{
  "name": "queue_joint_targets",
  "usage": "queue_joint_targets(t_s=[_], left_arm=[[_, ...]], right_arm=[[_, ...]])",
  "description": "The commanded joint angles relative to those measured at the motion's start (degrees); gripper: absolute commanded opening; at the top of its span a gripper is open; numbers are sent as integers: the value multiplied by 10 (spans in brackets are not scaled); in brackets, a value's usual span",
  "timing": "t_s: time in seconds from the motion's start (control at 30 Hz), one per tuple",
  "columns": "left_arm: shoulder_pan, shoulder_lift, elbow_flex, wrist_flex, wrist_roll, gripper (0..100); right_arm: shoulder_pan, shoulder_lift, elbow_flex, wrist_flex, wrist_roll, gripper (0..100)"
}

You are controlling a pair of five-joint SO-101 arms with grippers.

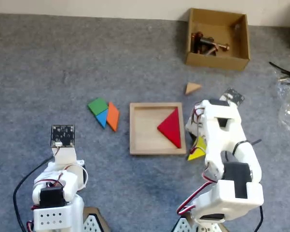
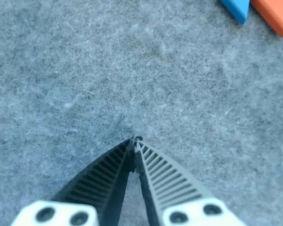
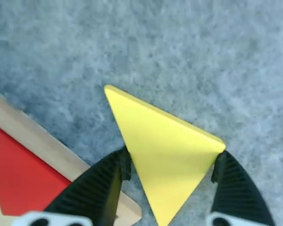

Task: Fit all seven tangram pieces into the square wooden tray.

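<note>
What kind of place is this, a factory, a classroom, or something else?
Probably a small robotics lab or hobby bench: two little desktop arms stand on a grey felt-covered table, a wooden puzzle tray and coloured pieces, such as a yellow triangle, lie on it, and a cardboard box holds odd parts.

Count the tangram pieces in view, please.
6: green, blue and orange left of the tray; red inside it; yellow right of it; tan toward the box. A seventh may be hidden.
</note>
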Motion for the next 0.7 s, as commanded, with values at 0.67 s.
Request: queue_joint_targets(t_s=[0.67], left_arm=[[-5,4,12,4,1,5]], right_arm=[[20,-33,-1,-9,213,245]])
